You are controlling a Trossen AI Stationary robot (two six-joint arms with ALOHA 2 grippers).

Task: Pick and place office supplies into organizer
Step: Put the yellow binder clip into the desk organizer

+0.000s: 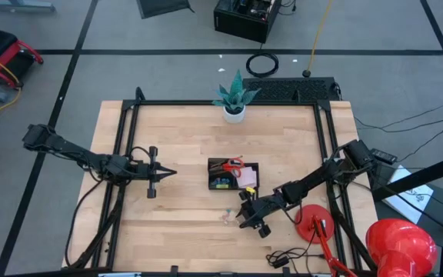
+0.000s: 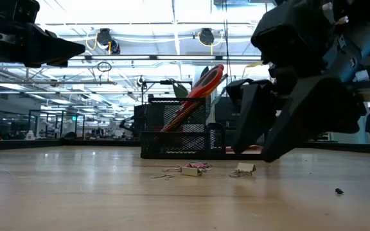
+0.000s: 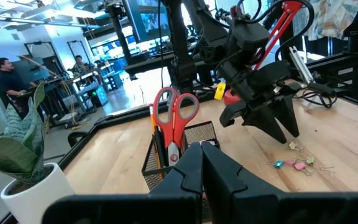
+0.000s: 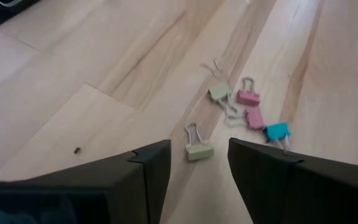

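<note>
Red-handled scissors (image 3: 174, 121) stand upright in the black mesh organizer (image 3: 188, 152); the right pincer (image 3: 266, 118) hangs above scattered clips (image 3: 297, 163).

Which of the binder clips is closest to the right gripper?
The pale yellow clip lying alone, apart from the pink and blue ones, just ahead of the open right gripper.

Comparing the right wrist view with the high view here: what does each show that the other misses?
Of the two, only the right wrist view separates the binder clips by colour: pale yellow, pink, blue, with one pale clip between the open fingers of the right hand. Of the two, only the high view shows the organizer, the plant pot and the waiting left hand. Both show the clips lying on the wooden table.
</note>
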